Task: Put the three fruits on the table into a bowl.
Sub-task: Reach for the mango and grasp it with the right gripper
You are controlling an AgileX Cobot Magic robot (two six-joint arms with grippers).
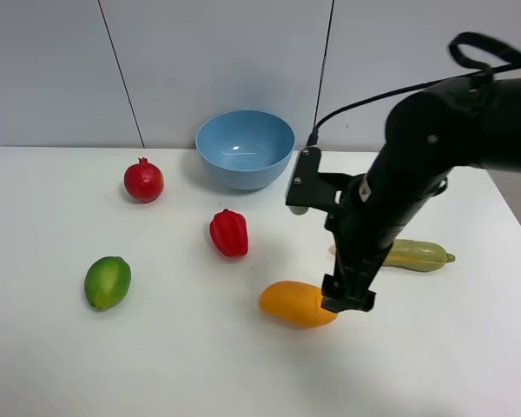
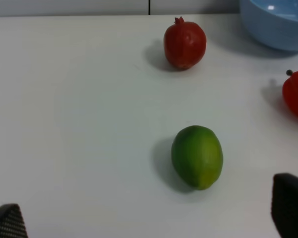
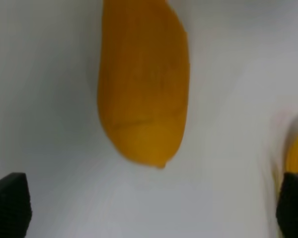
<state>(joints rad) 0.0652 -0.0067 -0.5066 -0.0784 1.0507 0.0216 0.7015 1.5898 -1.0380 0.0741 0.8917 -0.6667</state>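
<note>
The orange-yellow mango [image 1: 297, 304] lies on the white table [image 1: 182, 365] at front centre. My right gripper [image 1: 348, 299] hangs at its right end. In the right wrist view the mango [image 3: 143, 84] lies just ahead of the open gripper [image 3: 151, 206], with nothing between the fingers. The green lime [image 1: 108, 282] lies at front left and the dark-red pomegranate [image 1: 144, 181] at back left. The light-blue bowl [image 1: 245, 148] stands empty at the back centre. My left gripper [image 2: 149, 220] is open, high above the table and well short of the lime [image 2: 197, 156]. It is out of the high view.
A red bell pepper [image 1: 229, 233] sits between the bowl and the mango. A corn cob in green husk [image 1: 417, 255] lies right of my right arm. The left wrist view also shows the pomegranate [image 2: 185, 43], the bowl's rim [image 2: 275, 22] and the pepper [image 2: 297, 94].
</note>
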